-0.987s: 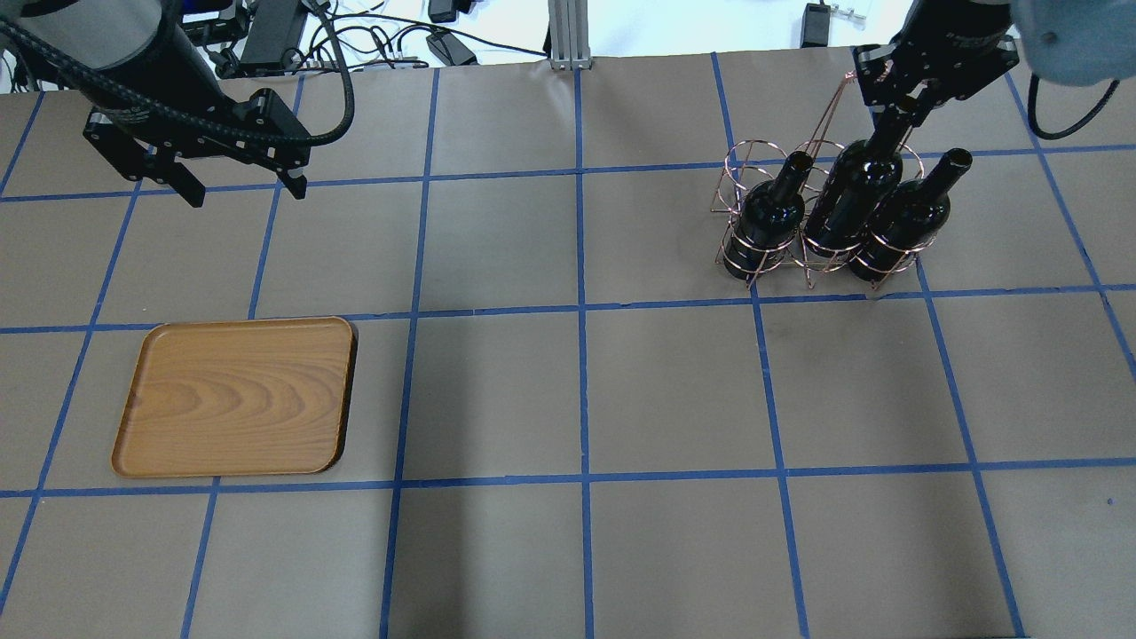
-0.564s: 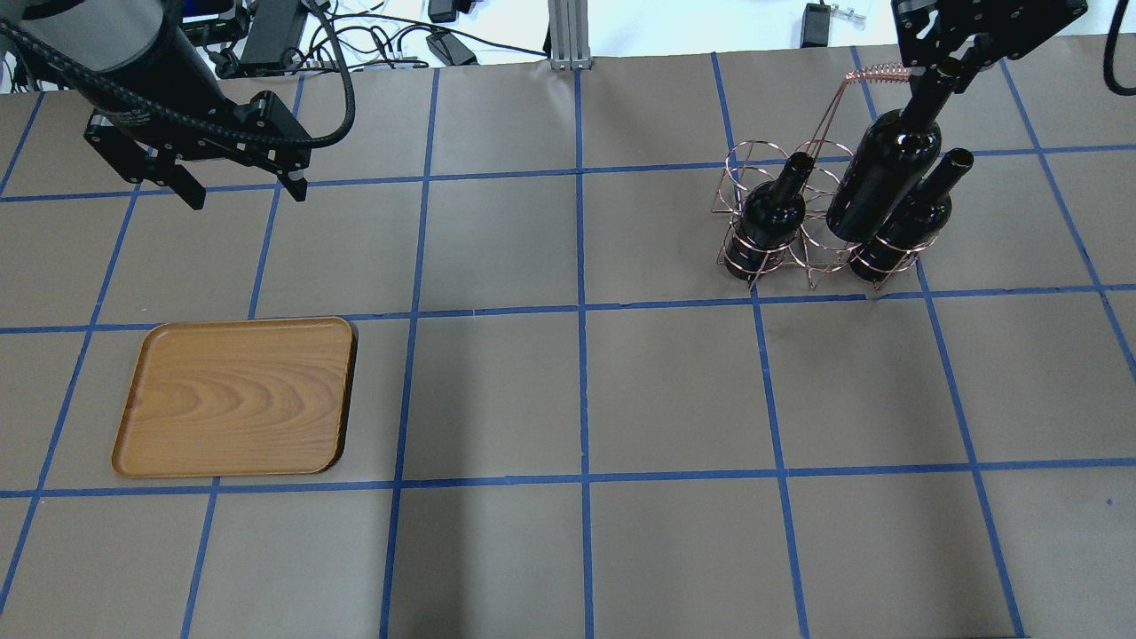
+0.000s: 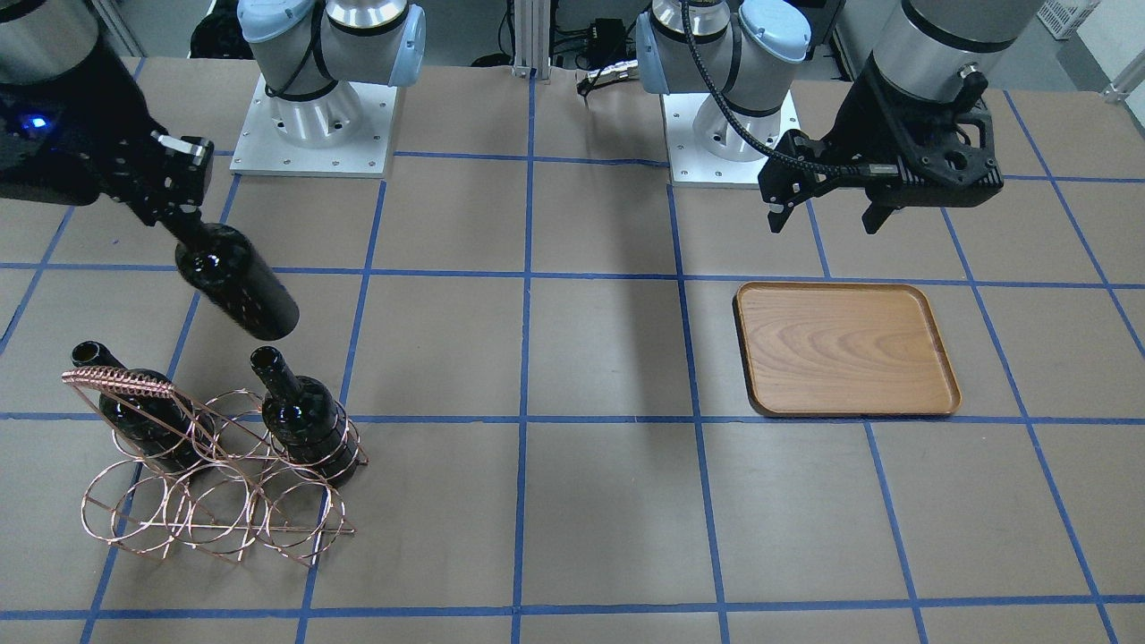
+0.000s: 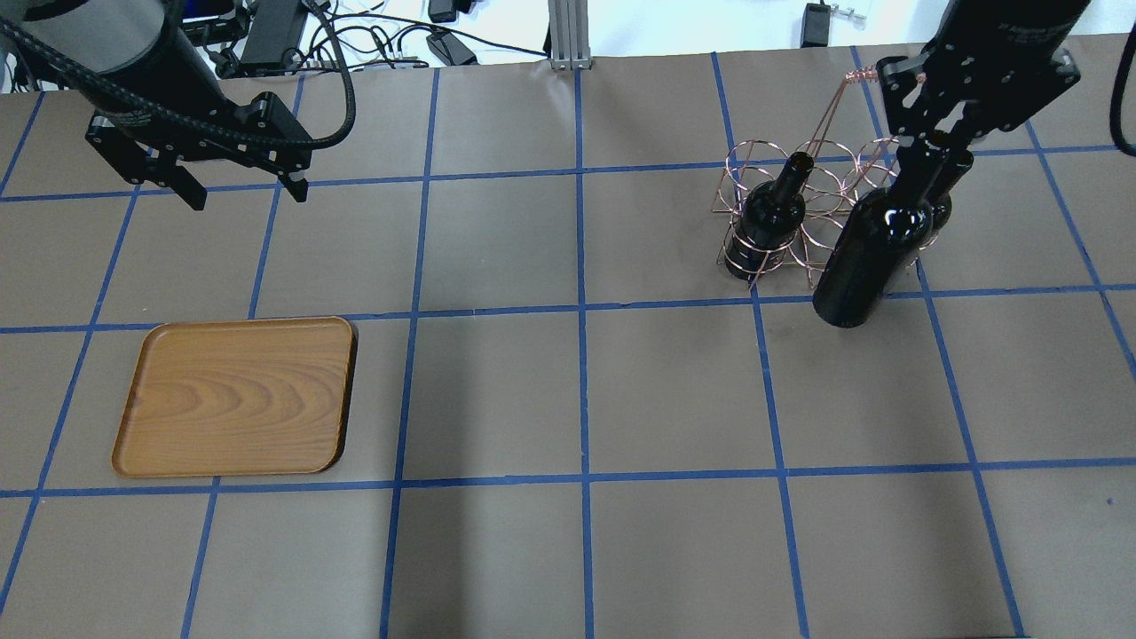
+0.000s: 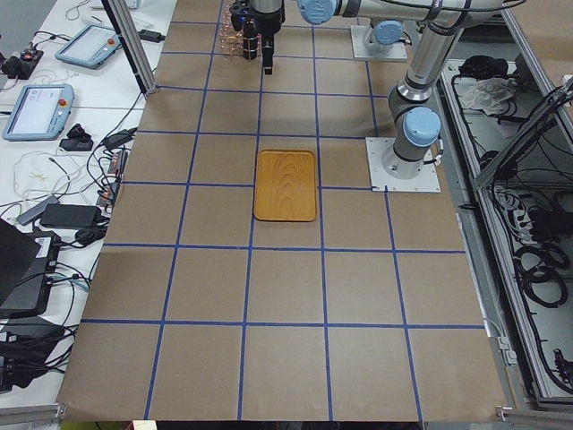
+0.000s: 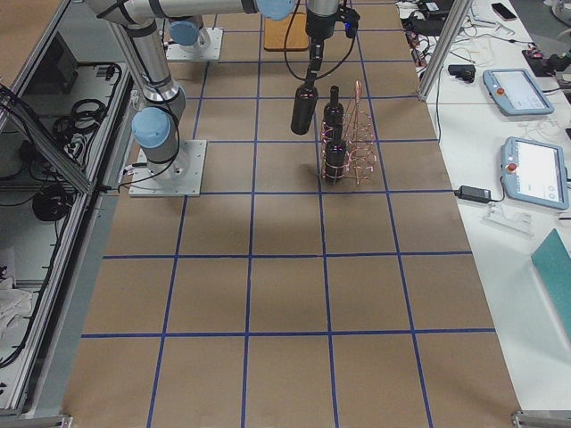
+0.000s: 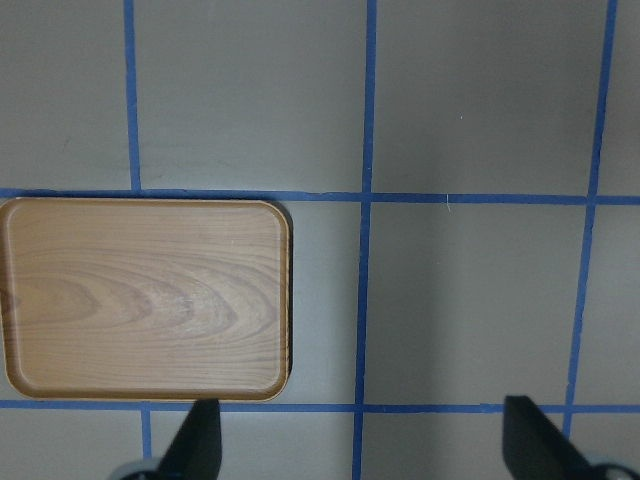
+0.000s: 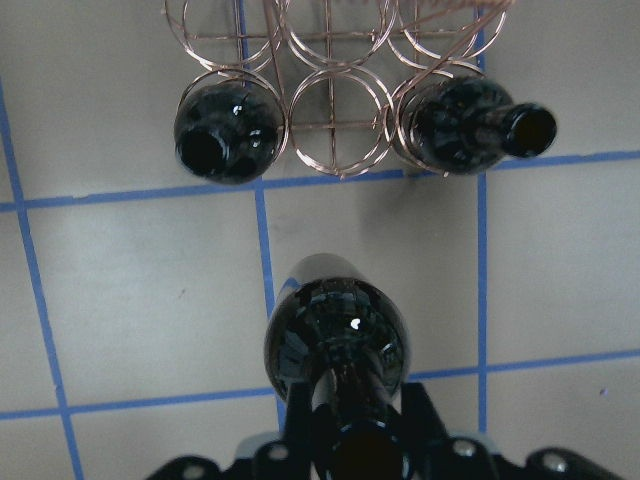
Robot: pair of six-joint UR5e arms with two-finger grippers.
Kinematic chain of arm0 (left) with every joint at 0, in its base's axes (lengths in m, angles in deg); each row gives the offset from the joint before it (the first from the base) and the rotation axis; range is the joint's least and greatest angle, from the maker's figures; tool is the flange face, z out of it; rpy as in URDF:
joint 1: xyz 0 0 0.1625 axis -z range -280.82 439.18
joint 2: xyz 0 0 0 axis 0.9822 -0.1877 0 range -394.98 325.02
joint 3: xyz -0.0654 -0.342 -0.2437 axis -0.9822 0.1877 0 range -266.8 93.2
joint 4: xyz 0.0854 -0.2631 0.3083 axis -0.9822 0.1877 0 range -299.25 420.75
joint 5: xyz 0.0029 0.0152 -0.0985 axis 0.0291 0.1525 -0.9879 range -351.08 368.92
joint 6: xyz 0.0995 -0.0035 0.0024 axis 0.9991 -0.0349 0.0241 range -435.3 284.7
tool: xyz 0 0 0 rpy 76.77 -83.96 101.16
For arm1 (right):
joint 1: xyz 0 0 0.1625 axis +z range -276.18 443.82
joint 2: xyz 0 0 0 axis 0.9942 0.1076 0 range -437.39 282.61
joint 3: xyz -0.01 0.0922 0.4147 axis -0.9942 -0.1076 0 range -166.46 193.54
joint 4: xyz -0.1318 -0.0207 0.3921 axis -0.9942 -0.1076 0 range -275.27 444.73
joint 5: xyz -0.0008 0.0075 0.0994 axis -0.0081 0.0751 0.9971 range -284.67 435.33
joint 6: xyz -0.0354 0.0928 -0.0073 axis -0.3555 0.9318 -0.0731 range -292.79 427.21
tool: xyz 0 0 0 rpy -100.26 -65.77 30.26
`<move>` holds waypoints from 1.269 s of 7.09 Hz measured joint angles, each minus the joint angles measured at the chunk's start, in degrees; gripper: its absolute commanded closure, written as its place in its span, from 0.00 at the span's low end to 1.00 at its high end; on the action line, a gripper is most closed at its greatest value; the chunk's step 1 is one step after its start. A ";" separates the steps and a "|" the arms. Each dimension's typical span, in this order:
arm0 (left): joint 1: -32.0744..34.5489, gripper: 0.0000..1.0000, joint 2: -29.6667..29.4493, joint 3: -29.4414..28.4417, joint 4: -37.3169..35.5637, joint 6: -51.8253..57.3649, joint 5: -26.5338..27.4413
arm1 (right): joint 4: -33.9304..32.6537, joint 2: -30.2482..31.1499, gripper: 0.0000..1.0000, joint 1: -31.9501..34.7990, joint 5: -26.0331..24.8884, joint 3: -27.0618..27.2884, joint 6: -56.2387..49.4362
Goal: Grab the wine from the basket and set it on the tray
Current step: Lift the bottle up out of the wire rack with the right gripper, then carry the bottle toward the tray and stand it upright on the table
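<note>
My right gripper (image 4: pixel 927 146) is shut on the neck of a near-black wine bottle (image 4: pixel 874 248) and holds it in the air, out of the copper wire basket (image 3: pixel 116 382) and on my side of it. The bottle also shows in the front view (image 3: pixel 237 286) and the right wrist view (image 8: pixel 335 340). Two more bottles (image 3: pixel 304 420) (image 3: pixel 134 411) stand in the basket's outer rings; the middle ring is bare. The wooden tray (image 4: pixel 235 395) lies flat at the table's left. My left gripper (image 4: pixel 247 195) is open and holds nothing, above the table beside the tray (image 7: pixel 145 300).
The table is brown paper with a blue tape grid. My arm bases (image 3: pixel 313 116) (image 3: pixel 725 125) stand at my edge. An aluminium post (image 4: pixel 568 35) and cables (image 4: pixel 399 40) lie past the far edge. Pendants and laptops sit on the side benches (image 5: pixel 40 103).
My right gripper has lifted the middle bottle out of the basket and carried it toward my side of the table. The left arm and the tray have not moved.
</note>
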 measured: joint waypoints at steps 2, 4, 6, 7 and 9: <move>0.00 0.00 0.00 0.00 0.00 0.00 0.03 | -5.04 3.97 0.84 6.19 0.75 8.97 9.72; 0.00 0.00 0.02 0.00 0.00 0.02 0.01 | -12.03 3.50 0.83 14.61 2.21 11.61 24.27; 0.00 0.00 0.07 0.00 0.04 0.04 0.06 | -21.74 -0.94 0.83 22.85 2.77 11.50 38.00; 0.00 0.00 0.10 0.03 0.04 0.04 0.06 | -25.29 -3.35 0.84 25.98 2.80 10.47 43.14; 0.00 0.00 0.22 0.27 0.08 0.06 0.07 | -27.31 -7.91 0.84 30.64 2.51 5.67 49.78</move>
